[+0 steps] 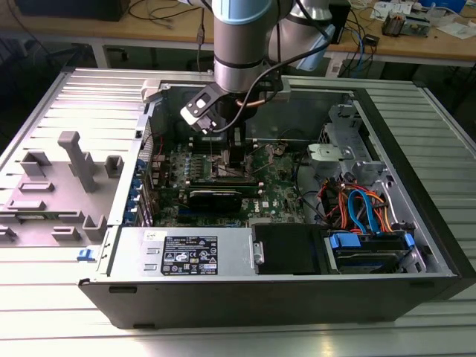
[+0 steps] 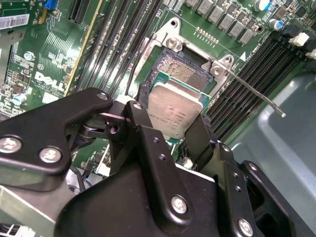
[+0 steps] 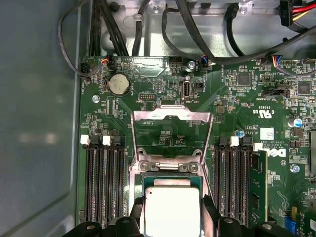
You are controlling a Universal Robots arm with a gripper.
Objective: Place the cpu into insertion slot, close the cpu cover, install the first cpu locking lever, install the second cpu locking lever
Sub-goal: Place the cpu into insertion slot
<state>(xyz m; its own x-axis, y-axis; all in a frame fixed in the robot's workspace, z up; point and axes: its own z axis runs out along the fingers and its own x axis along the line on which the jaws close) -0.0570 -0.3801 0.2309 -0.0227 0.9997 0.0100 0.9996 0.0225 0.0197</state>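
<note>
Hovering over the slot (image 2: 183, 69), the tool (image 2: 167, 129) was clamped on the cpu (image 2: 175, 111) by two opposite edges. Cover (image 3: 172, 114) stood open. Chip likely light, stiff and fragile underneath, so edge grip suited.

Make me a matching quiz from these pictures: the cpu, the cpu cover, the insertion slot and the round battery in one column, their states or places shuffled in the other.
1. cpu
2. cpu cover
3. insertion slot
4. round battery

A. swung open, off the socket
B. on the green board, apart from the socket
C. held between the fingers
D. contacts partly bare

Pairs: 1-C, 2-A, 3-D, 4-B
</note>
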